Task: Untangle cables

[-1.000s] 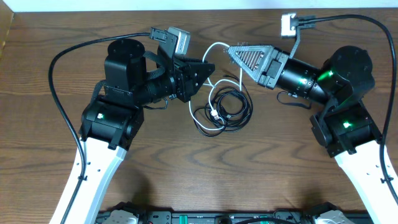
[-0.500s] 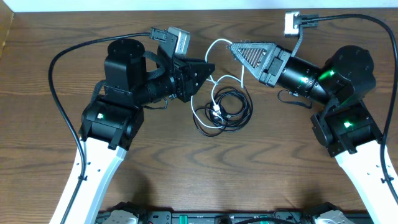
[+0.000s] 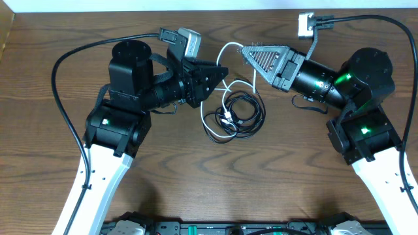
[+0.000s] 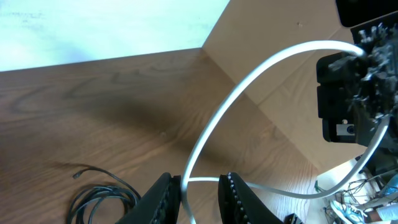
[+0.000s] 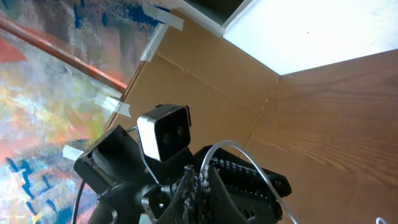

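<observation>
Dark wood-grain worktop (image 3: 196, 183) fills your overhead view, with both arms rising from the near edge and bending in toward the middle. Your left arm (image 3: 134, 78) reaches rightward and lies almost level. Its left end effector (image 3: 222, 70) points right, just left of centre. Your right arm (image 3: 326, 85) folds back over its base and reaches leftward. Its right end effector (image 3: 244, 52) sits slightly farther from you than the left one, with only a short gap between the two tips.

A white cable (image 3: 228, 46) arcs through the air between them. Its lower run hangs in the air above the black cables (image 3: 245, 114), which lie in a loose coil just near of both tips.

From the right wrist, the right end effector looks clamped together on the white cable, which loops out of it. From the left wrist, the fingers (image 4: 163, 194) stand somewhat apart with the cable crossing the gap. They do not pinch it.
</observation>
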You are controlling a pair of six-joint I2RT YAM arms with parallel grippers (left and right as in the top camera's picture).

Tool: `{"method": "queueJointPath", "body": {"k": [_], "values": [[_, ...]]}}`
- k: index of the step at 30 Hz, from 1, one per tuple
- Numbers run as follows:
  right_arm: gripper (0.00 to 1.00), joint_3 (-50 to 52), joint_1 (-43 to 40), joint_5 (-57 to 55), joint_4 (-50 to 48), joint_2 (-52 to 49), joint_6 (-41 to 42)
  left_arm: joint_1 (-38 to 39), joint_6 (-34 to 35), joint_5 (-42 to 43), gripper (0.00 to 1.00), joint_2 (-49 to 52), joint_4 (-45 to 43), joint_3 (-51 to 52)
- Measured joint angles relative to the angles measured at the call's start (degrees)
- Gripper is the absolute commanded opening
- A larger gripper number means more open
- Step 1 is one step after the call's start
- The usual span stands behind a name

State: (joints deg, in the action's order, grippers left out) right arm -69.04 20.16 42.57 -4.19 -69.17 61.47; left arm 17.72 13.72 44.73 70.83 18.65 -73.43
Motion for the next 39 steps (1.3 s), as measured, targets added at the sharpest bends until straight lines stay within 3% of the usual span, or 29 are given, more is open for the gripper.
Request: {"method": "queueJointPath", "body": {"k": [39], "values": [[0.01, 0.0, -2.1, 0.7, -2.9, 0.0, 2.4, 0.0, 0.0, 0.0, 0.24, 3.0, 1.1, 0.0]]}}
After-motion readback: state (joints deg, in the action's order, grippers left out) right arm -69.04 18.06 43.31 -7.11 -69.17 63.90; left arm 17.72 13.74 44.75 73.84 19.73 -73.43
